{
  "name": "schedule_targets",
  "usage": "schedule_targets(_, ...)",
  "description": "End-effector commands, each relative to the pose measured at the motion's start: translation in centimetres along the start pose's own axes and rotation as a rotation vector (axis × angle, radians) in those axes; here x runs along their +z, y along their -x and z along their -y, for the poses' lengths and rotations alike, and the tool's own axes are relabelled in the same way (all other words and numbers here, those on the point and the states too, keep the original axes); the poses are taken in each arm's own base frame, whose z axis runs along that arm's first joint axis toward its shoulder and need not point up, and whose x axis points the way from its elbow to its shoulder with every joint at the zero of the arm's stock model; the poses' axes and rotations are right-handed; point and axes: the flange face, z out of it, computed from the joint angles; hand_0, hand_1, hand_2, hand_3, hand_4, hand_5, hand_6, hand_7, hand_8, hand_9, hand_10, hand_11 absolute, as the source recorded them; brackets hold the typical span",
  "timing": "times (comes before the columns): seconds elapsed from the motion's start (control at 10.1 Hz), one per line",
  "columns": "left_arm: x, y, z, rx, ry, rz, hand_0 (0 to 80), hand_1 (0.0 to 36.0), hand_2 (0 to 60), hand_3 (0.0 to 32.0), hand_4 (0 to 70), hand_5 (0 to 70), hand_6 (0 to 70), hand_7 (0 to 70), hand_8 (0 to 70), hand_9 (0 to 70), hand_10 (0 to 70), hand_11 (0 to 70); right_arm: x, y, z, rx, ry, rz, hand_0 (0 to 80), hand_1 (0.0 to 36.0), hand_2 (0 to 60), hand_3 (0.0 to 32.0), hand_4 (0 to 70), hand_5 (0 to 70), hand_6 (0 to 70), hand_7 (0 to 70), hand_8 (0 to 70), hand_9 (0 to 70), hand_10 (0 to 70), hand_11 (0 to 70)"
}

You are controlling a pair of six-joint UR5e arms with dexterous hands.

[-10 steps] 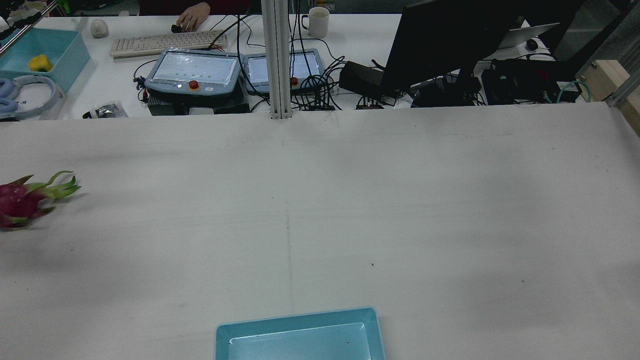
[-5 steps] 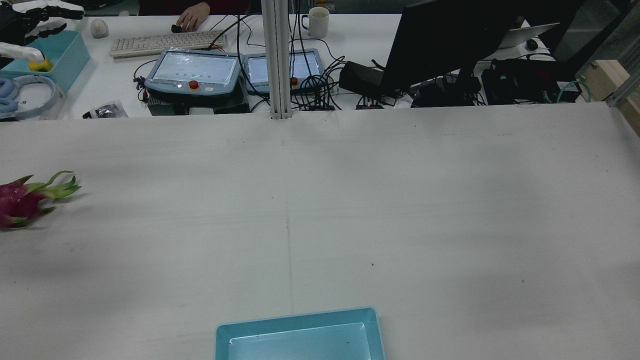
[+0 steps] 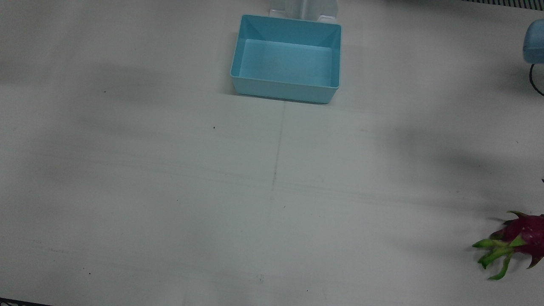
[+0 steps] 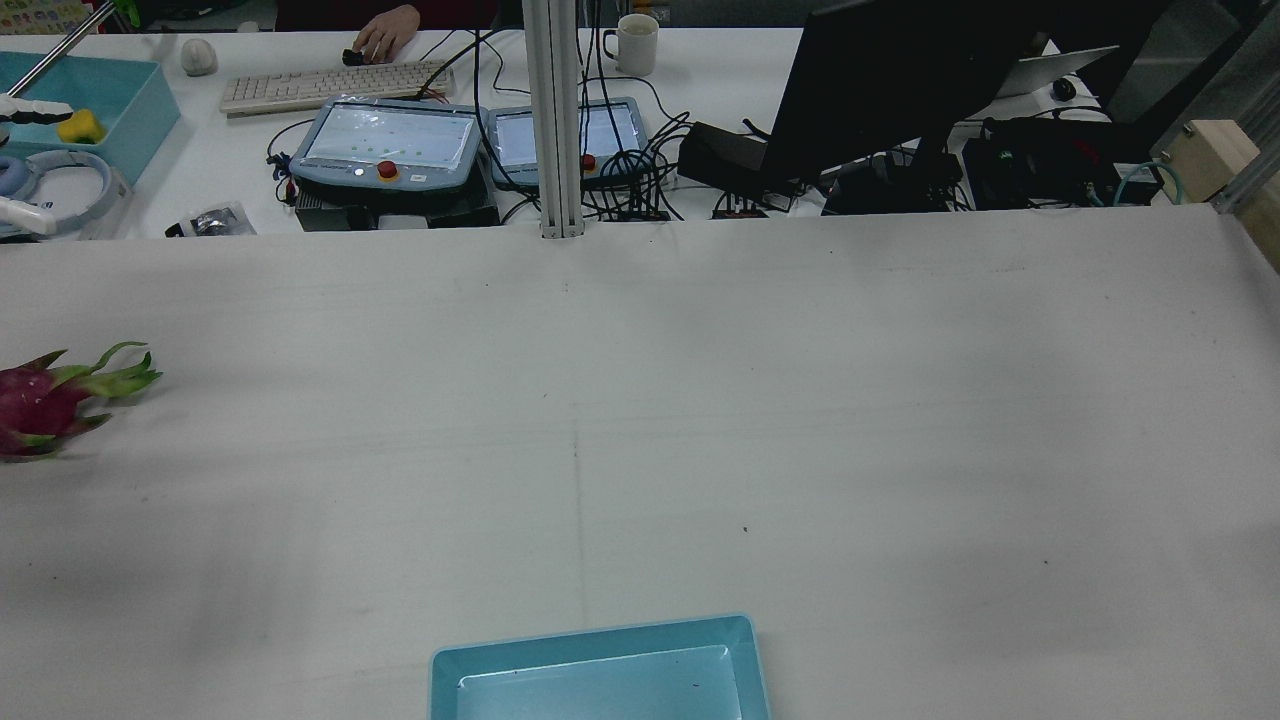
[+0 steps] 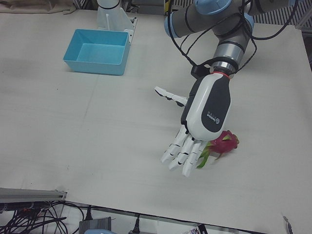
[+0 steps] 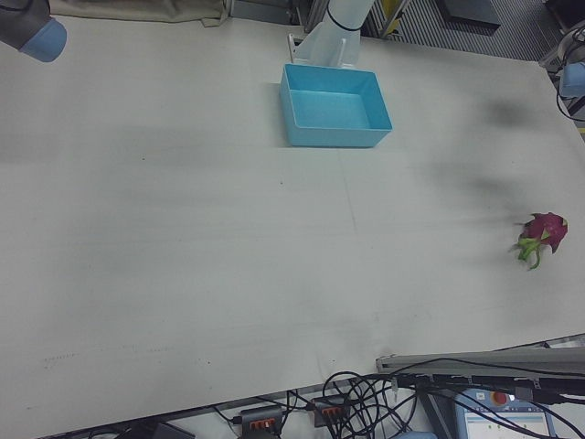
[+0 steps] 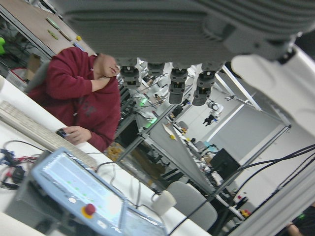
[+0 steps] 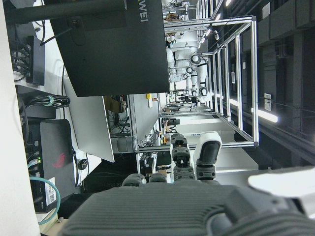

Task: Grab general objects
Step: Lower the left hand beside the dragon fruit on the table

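Left hand [image 5: 204, 122] lowered; fingers [image 5: 183, 156] high above dragon fruit [image 5: 223, 142].

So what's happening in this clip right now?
The left hand hangs open, fingers spread, above a dragon fruit lying near the table's edge, not touching it as far as I can tell. The blue bin across the table is empty. The right hand holds nothing, off to the side.

Dragon fruit [image 4: 40, 402] lies on worktop [image 4: 700, 400] at robot's left edge, far side. Bin [image 3: 287, 57] stands on worktop at middle, near robot's pedestals, well apart from fruit. Left hand [image 5: 202, 124] hangs over fruit, seemingly above, not touching. Operator desk beyond worktop: keyboard [image 4: 335, 87], mug [image 4: 635, 43].
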Motion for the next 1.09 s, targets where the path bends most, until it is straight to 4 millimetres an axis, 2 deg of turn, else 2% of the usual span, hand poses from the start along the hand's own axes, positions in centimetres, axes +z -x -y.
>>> schedule_targets(0.0, -4.7, 1.8, 3.4, 0.067, -0.243, 0.116, 52.0, 14.2, 0.0, 32.0, 0.0, 5.9, 0.0, 16.9, 0.8, 1.9, 0.0, 0.0, 0.0, 0.0, 0.1, 0.000, -0.002, 0.000, 0.0, 0.0, 0.0, 0.0, 0.0, 0.0, 0.0, 0.0, 0.0, 0.0, 0.0, 0.0)
schedule_targets(0.2, -6.0, 3.6, 4.6, 0.083, -0.300, 0.147, 53.0, 16.5, 0.0, 32.0, 0.0, 0.6, 0.0, 14.3, 0.0, 1.4, 0.0, 0.0, 0.0, 0.0, 0.1, 0.000, -0.002, 0.000, 0.0, 0.0, 0.0, 0.0, 0.0, 0.0, 0.0, 0.0, 0.0, 0.0, 0.0, 0.0)
schedule_targets(0.4, -5.9, 4.5, 4.2, 0.101, -0.332, 0.117, 52.4, 16.7, 0.0, 32.0, 0.0, 0.0, 0.0, 11.5, 0.0, 0.9, 0.0, 0.0, 0.0, 0.0, 0.1, 0.000, -0.002, 0.000, 0.0, 0.0, 0.0, 0.0, 0.0, 0.0, 0.0, 0.0, 0.0, 0.0, 0.0, 0.0)
schedule_targets(0.6, -5.5, 5.9, 2.5, 0.117, -0.321, 0.115, 51.1, 15.2, 0.0, 31.0, 0.0, 0.0, 0.0, 11.3, 0.0, 0.8, 0.0, 0.0, 0.0, 0.0, 0.1, 0.000, -0.002, 0.000, 0.0, 0.0, 0.0, 0.0, 0.0, 0.0, 0.0, 0.0, 0.0, 0.0, 0.0, 0.0)
schedule_targets(0.8, -4.8, 9.1, -2.6, 0.143, -0.267, 0.111, 50.6, 14.8, 0.0, 32.0, 0.0, 0.0, 0.0, 8.3, 0.0, 0.2, 0.0, 0.6, 0.0, 0.0, 0.1, 0.000, -0.002, 0.000, 0.0, 0.0, 0.0, 0.0, 0.0, 0.0, 0.0, 0.0, 0.0, 0.0, 0.0, 0.0)
schedule_targets(0.99, -4.8, 9.6, -3.0, 0.150, -0.293, 0.097, 50.8, 16.5, 0.0, 32.0, 0.0, 0.0, 0.0, 7.3, 0.0, 0.0, 0.4, 2.4, 0.0, 0.0, 0.1, 0.000, -0.002, 0.000, 0.0, 0.0, 0.0, 0.0, 0.0, 0.0, 0.0, 0.0, 0.0, 0.0, 0.0, 0.0)
